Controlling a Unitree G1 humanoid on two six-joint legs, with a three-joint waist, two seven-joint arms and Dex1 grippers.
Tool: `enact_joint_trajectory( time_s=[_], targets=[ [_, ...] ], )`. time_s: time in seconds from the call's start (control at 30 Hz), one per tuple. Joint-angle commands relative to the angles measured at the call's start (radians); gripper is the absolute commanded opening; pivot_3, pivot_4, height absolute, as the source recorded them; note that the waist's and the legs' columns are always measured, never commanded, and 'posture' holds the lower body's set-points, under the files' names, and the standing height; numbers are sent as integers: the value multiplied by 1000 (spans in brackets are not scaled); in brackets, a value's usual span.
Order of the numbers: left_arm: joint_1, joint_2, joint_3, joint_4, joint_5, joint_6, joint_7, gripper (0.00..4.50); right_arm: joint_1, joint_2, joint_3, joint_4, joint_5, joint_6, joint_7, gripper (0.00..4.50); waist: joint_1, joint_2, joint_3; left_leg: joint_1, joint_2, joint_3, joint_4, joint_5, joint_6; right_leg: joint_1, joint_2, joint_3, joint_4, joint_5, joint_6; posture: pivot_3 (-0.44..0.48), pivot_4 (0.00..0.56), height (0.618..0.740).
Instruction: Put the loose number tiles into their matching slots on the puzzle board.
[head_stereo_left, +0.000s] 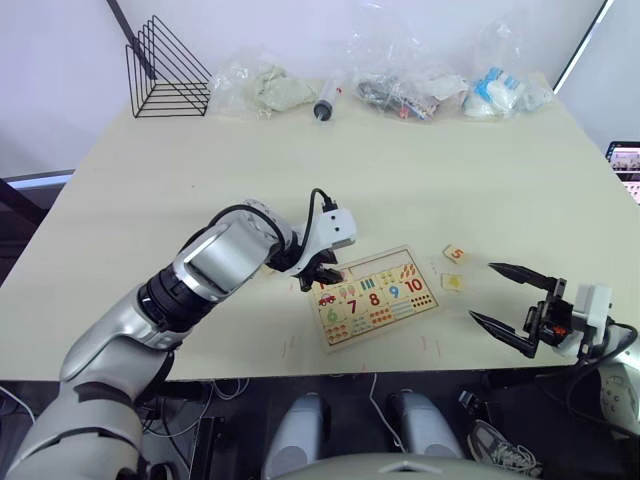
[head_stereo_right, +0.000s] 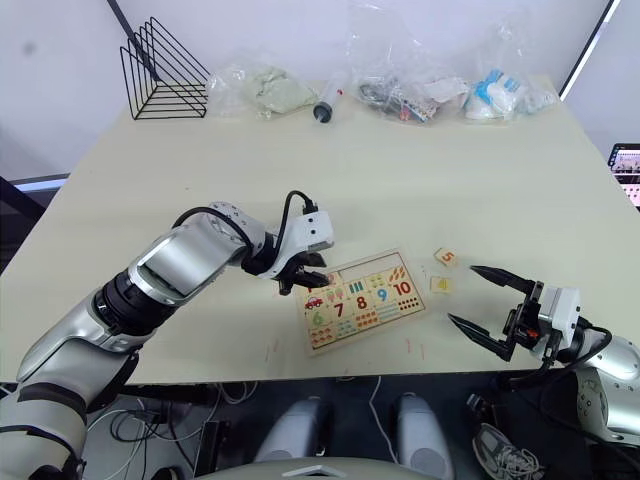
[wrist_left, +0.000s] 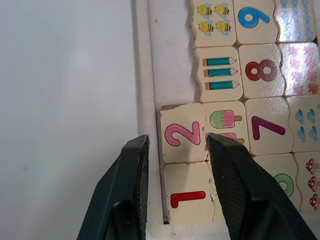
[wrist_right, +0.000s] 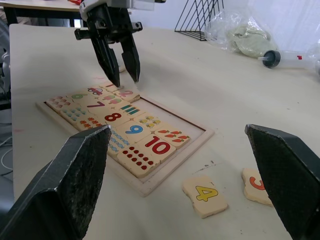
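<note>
The puzzle board (head_stereo_left: 385, 310) lies near the table's front edge, most of it filled with printed pieces. Tiles 1 (wrist_left: 187, 197) and 2 (wrist_left: 182, 134) sit in the slots at its left end; the row of slots (wrist_left: 172, 65) beyond them is bare. My left gripper (head_stereo_left: 322, 280) hovers open just over tile 2, one finger on each side, holding nothing. Two loose number tiles lie on the table right of the board: the 5 (head_stereo_left: 455, 254) and the 4 (head_stereo_left: 452, 283). My right gripper (head_stereo_left: 482, 291) is open and empty, just right of these two.
Along the table's far edge stand a black wire rack (head_stereo_left: 165, 70), several plastic bags (head_stereo_left: 265, 88) and a syringe-like tube (head_stereo_left: 325, 103). The board is close to the table's front edge (head_stereo_left: 300, 375).
</note>
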Motion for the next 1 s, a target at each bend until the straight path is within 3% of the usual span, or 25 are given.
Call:
enact_joint_trajectory(
  time_s=[0.03,0.33,0.53,0.57,0.63,0.7,1.0],
  targets=[
    [-26,0,57,-48,-25,8,0,1906,-15,-3,-11,-6,13,-19,4,4500,0,0,0,0,0,0,0,0,0,0,0,0,0,0,0,0,150,740],
    [33,48,140,5,-46,-126,-24,1906,-15,-2,-11,2,15,-21,10,4500,0,0,0,0,0,0,0,0,0,0,0,0,0,0,0,0,150,740],
    [131,29,237,79,-59,-335,-33,1906,-12,-3,-9,6,16,-21,16,4500,0,0,0,0,0,0,0,0,0,0,0,0,0,0,0,0,150,740],
    [154,11,262,98,-63,-397,-29,1514,-10,-3,-8,4,16,-21,16,4500,0,0,0,1,0,0,0,0,0,0,0,0,0,0,0,0,150,740],
    [187,-13,294,120,-64,-481,-29,1163,-5,0,-6,1,16,-21,16,4500,1,0,0,0,0,1,0,0,0,0,0,0,0,0,0,0,150,740],
    [207,-22,304,130,-67,-516,-42,42,-2,2,-5,-2,16,-22,16,4500,2,0,0,0,0,0,0,0,0,0,0,0,0,0,0,0,150,740],
    [280,-47,283,195,-44,-663,-108,42,6,2,-10,-1,17,-23,13,4500,0,0,0,1,0,1,0,0,0,0,0,0,0,0,0,0,150,740]
  ],
)
